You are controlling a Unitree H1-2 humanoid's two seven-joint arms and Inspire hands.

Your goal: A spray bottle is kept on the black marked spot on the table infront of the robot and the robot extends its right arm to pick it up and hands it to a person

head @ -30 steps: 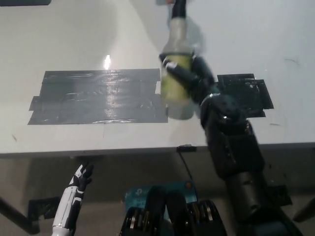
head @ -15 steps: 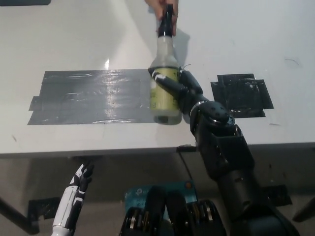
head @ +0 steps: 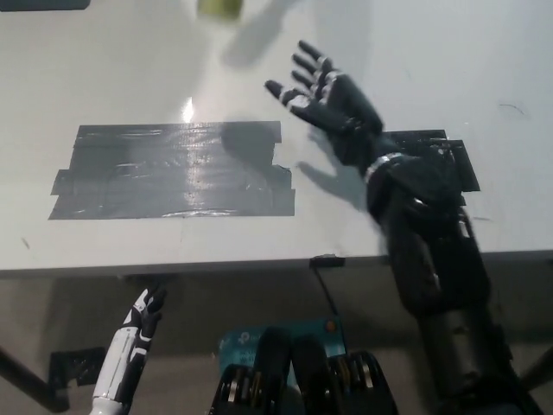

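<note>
— Two hands are in your view, operator. Which one is over the desk [head: 104, 52]?

— Your black right hand [head: 333, 104]. It hangs above the white desk just beside the right end of the large grey tape patch [head: 173, 170], its fingers [head: 307, 62] spread apart and grasping nothing.

— And the spray bottle [head: 219, 8]?

— Only a blurred yellowish sliver of it shows at the top edge, well beyond the grey tape patch and apart from your hand.

— The black marked spot [head: 441, 160]?

— It lies right of the grey tape patch, partly covered by your right forearm.

— The other hand?

— Your white left hand [head: 143, 316] rests below the desk edge, under the patch's left part. It is open.
</note>
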